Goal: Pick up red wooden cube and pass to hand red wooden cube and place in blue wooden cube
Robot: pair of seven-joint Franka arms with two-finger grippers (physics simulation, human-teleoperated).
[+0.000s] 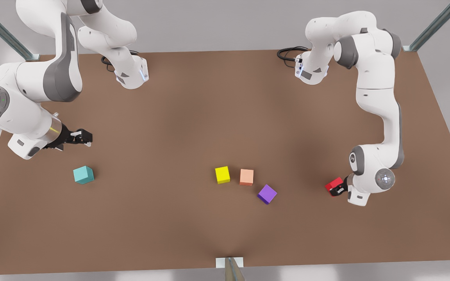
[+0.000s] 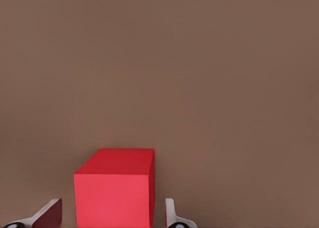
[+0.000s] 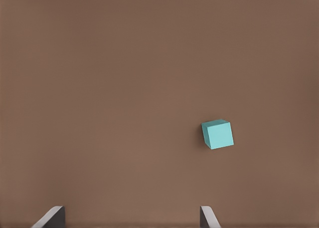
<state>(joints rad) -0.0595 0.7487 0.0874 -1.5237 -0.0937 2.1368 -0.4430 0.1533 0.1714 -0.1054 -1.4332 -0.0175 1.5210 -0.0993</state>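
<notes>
The red wooden cube [image 1: 333, 185] rests on the brown table at the front view's right. My left gripper [image 1: 339, 190] is down at it, open, and the cube [image 2: 113, 190] stands between the fingertips [image 2: 50, 213] with a small gap on each side. The blue wooden cube [image 1: 83, 174], teal in colour, lies at the front view's left. My right gripper [image 1: 85, 137] hovers open just behind it, with nothing between its fingers [image 3: 207, 217]; the teal cube [image 3: 218, 133] lies ahead of them on the table.
A yellow cube [image 1: 222, 174], a salmon-orange cube [image 1: 246, 176] and a purple cube [image 1: 267, 194] sit close together at the middle of the table [image 1: 225, 117]. Both arm bases stand at the far edge.
</notes>
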